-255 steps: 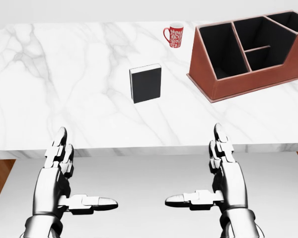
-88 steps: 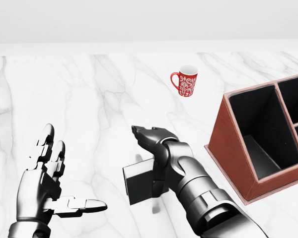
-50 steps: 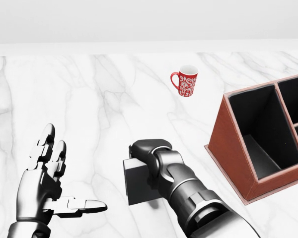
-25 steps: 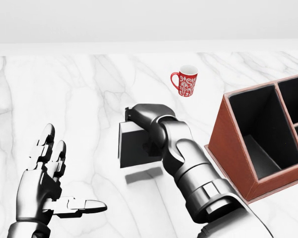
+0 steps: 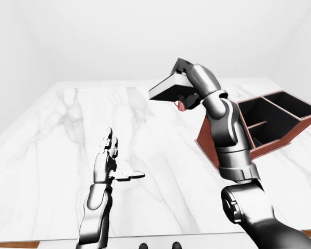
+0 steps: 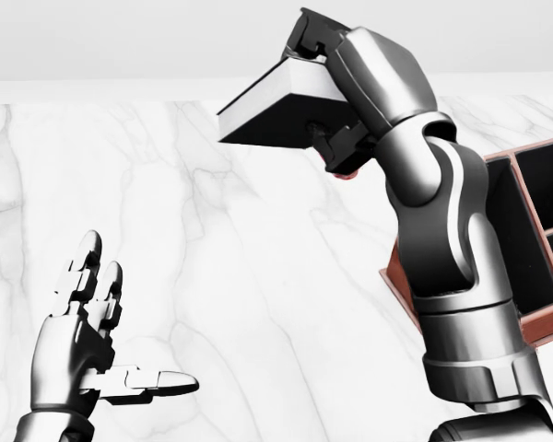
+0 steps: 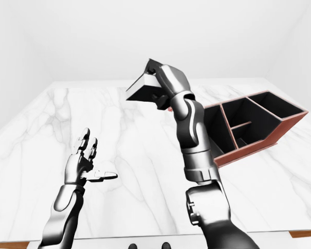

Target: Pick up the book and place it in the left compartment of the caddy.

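Lifted clear of the marble counter [image 6: 212, 230] since half a second earlier, the black book [image 6: 281, 115] is now held high above it, gripped by the right hand [image 6: 324, 87], whose fingers [image 6: 311, 32] are closed over the book's upper edge and under its lower face. The book is tilted, its white page edge turned toward the left of the head view, and it is carried at the top of that view, well above the surface where it lay before. The right arm is raised steeply and bent at the elbow, and it covers much of the caddy's near-left corner. The brown caddy [image 7: 259, 137] is seen at the right of the counter, its black compartments visible in the right-eye view; the book is up and to the left of it, not over any compartment. Only a sliver of the red mug [image 6: 347, 171] is seen below the hand. The left hand [image 6: 88, 345] is held where it was, low at the left, fingers spread and thumb out, holding nothing.
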Robot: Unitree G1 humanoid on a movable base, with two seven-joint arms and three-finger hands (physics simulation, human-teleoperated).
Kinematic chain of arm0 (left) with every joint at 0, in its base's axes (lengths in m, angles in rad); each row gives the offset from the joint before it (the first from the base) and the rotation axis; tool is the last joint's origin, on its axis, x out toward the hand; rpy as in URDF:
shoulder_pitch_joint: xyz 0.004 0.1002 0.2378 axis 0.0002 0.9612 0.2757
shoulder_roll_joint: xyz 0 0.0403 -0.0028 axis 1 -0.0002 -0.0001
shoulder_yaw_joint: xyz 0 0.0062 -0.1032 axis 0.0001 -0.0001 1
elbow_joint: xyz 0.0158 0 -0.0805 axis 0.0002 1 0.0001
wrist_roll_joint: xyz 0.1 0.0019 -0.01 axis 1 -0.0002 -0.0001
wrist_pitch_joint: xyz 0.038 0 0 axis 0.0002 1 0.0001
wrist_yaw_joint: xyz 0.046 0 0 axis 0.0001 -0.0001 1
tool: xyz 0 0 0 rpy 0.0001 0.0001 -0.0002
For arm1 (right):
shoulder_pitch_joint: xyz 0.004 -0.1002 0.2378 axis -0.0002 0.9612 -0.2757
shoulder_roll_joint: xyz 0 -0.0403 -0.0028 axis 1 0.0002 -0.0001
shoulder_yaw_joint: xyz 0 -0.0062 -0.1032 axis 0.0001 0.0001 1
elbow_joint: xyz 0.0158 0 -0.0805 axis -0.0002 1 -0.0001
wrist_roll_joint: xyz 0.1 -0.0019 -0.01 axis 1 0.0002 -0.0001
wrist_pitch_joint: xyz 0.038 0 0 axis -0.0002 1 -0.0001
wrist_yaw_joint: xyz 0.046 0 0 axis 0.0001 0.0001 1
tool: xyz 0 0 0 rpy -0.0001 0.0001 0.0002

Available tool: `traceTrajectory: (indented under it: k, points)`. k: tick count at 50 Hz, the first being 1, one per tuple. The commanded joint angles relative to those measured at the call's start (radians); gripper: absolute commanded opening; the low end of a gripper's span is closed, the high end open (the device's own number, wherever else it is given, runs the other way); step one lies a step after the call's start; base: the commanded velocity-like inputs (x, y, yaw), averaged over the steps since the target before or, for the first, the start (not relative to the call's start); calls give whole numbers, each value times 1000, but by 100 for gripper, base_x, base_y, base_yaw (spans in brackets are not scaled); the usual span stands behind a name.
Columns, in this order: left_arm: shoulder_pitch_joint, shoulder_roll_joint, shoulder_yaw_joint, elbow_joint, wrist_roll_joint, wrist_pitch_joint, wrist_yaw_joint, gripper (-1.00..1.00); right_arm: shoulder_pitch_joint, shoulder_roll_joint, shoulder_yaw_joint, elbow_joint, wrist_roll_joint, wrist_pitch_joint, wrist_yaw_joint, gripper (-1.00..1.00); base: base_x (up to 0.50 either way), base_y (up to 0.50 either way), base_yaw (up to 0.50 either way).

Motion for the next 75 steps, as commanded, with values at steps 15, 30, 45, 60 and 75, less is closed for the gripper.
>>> traceTrajectory:
  k: [15,30,45,60,75]
  points:
    - [0,0,-1,5,4,-1,5,100,323,-165,-315,-564,572,0,-343,-100,0,0,0]
    - [3,-2,1,54,1,-54,2,100,532,-178,-429,-533,780,0,-488,-100,0,0,0]
    - [6,-2,1,56,-1,-61,7,100,625,-172,-424,-401,824,0,-549,-100,0,0,0]
    - [0,-1,2,69,-2,-72,9,100,651,-166,-401,-277,824,0,-582,-100,0,0,0]
    - [-1,0,2,66,0,-65,11,100,645,-161,-359,-192,796,0,-597,-100,0,0,0]
